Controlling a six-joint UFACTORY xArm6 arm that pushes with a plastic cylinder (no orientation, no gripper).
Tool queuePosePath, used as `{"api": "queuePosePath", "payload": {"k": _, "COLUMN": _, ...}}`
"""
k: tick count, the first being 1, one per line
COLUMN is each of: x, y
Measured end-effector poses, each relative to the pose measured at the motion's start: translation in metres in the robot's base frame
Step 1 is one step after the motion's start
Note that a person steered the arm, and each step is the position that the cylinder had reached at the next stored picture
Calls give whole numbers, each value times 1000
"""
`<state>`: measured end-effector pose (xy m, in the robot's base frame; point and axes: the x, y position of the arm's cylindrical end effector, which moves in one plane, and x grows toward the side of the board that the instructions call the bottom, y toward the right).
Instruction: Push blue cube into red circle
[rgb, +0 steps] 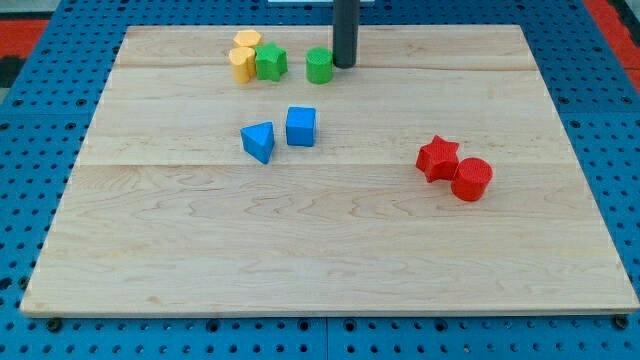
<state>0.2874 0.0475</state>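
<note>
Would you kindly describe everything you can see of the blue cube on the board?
The blue cube is a small, matte, plastic-looking block sitting flat on the wooden board, slightly above centre and toward the view's left. A blue triangular block sits just to its left, a narrow gap apparently between them. My tip is farther toward the view's top, not touching it.

My tip (344, 66) touches green cylinder (319, 65), well apart from blue cube (301, 126)

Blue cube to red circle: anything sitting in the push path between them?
The red star. In the camera view the board between the blue cube and the red star is bare wood; the red star touches the circle's upper-left side, in the push path.
</note>
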Motion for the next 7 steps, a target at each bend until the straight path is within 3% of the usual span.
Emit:
{"api": "queuePosePath", "payload": {"k": 1, "x": 26, "y": 17}}
{"api": "queuePosePath", "payload": {"k": 2, "x": -15, "y": -47}}
{"api": "queuePosePath", "payload": {"k": 3, "x": -11, "y": -43}}
{"api": "queuePosePath", "payload": {"k": 4, "x": 4, "y": -1}}
{"api": "queuePosePath", "payload": {"k": 5, "x": 4, "y": -10}}
{"api": "queuePosePath", "payload": {"k": 7, "x": 7, "y": -69}}
